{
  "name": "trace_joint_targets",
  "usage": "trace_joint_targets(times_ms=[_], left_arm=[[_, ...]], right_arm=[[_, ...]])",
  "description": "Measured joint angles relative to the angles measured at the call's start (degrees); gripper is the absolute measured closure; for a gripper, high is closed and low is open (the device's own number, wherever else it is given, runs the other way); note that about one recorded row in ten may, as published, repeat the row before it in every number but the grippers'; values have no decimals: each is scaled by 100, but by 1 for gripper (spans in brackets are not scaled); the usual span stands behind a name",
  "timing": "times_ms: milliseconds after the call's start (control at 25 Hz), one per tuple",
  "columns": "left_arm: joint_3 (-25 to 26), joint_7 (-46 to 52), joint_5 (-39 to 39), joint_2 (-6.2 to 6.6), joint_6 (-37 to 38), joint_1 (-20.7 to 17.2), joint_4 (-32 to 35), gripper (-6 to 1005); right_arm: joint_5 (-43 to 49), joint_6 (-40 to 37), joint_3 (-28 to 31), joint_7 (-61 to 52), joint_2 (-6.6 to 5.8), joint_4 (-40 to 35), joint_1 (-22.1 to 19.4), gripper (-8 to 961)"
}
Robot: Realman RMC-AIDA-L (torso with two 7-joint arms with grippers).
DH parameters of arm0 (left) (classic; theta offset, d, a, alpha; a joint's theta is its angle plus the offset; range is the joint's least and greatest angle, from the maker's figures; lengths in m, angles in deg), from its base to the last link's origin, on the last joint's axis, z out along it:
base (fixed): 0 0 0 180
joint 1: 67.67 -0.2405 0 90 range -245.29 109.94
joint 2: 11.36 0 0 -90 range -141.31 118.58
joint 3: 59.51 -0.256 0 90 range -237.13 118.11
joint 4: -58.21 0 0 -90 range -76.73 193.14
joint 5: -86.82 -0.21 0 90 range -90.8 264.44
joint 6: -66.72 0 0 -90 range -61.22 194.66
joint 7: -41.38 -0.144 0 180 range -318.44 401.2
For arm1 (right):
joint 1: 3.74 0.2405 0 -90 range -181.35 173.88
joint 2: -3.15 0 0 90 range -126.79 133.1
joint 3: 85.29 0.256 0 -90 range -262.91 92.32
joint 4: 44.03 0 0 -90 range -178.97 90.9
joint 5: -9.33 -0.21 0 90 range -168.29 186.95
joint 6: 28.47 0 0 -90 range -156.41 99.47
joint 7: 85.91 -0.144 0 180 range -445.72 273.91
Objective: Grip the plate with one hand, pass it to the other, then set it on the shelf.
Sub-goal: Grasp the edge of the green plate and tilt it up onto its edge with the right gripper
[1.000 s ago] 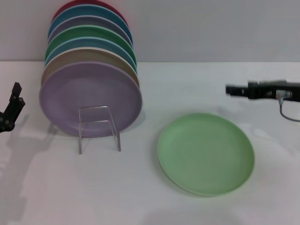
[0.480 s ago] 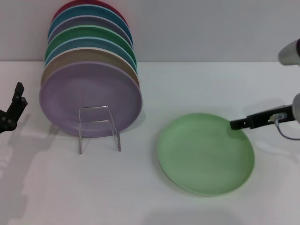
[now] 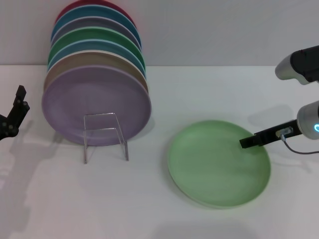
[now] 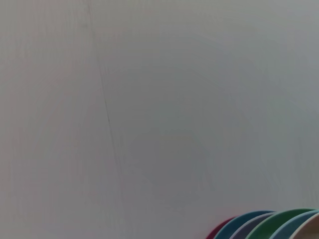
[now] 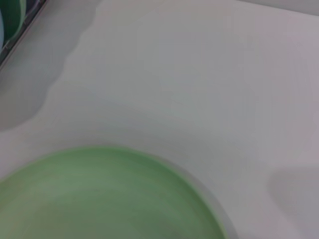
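Step in hand, as I judge it: first grip on the plate [image 3: 219, 163]. It lies flat on the white desk [image 3: 209, 89], toward the robot's right, well apart from the clear shelf [image 3: 104, 135] on the left.

Right hand [image 3: 247, 142] (the arm with the blue ring) reaches in from the right edge; its dark tip sits over the plate's right rim, near the far side. Only one thin dark bar shows in the head view, and the right wrist view shows no fingers, so I cannot tell whether the hand is spread or pressed together, nor whether it touches the rim yet.

Left hand [image 3: 12, 114] is parked at the left edge of the desk, beside the stacked plates, holding nothing; spread or closed cannot be read.

To do this step well (judgement):
- The plate is shallow and lies flat, so one finger likely has to slip under the raised rim and the other come down on top.
- Bite at the rim only, then lift with a slight tilt so the plate does not slide out.
- Leave the opposite rim free for the left hand to take at the hand-over.

Counts:
- Loose plates on the desk: 1.
- Plates standing at the shelf: 7 edges visible, the lavender plate [image 3: 94, 102] at the front.
- Shelves: 1.
- Hands: 2.
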Motion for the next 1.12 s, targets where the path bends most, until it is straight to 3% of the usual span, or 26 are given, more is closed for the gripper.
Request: trace_joint_targets(times_ms=[160, 280, 440, 720, 1120], left_arm=[[0, 0, 0, 0, 0, 10, -1, 199], [0, 0, 0, 0, 0, 18, -1, 200], [0, -3, 0, 0, 0, 43, 0, 200], [0, -16, 0, 0, -14, 52, -1, 200], [-19, -2, 0, 0, 9, 44, -24, 200]], right_arm=[[26, -58, -129, -27, -7, -143, 94, 188], [27, -80, -195, -12, -16, -222, 160, 296], [29, -102, -266, 67, -18, -302, 213, 533], [-16, -96, -216, 152, -22, -224, 180, 776], [-463, -106, -158, 350, -7, -113, 77, 900]])
